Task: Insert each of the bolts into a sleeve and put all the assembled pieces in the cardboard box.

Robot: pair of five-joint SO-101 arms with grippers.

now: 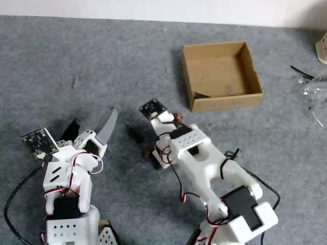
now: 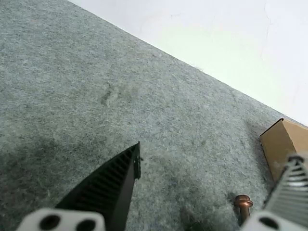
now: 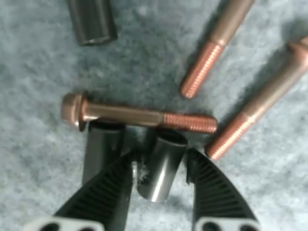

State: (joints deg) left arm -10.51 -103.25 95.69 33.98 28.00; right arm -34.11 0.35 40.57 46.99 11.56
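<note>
right gripper (image 3: 161, 158) straddles a dark sleeve (image 3: 162, 168) in the pile at table centre, fingers narrow, apparently not pinching yet. risk – a bolt (image 3: 139, 115) lies against the sleeve's far end with a second sleeve (image 3: 103, 149) just beside it, so closing could catch either. left gripper (image 2: 215, 159) is wide, holding nothing. cardboard box (image 1: 225, 102) far right – no assembled pieces evident; dark spot in its near-left corner unclear.

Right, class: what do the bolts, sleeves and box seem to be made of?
Bolts: metal, perhaps copper-plated steel; shiny reddish, threaded. Sleeves: dark metal, probably steel; smooth, glossy tubes. Box: brown cardboard; matte, folded walls.
</note>
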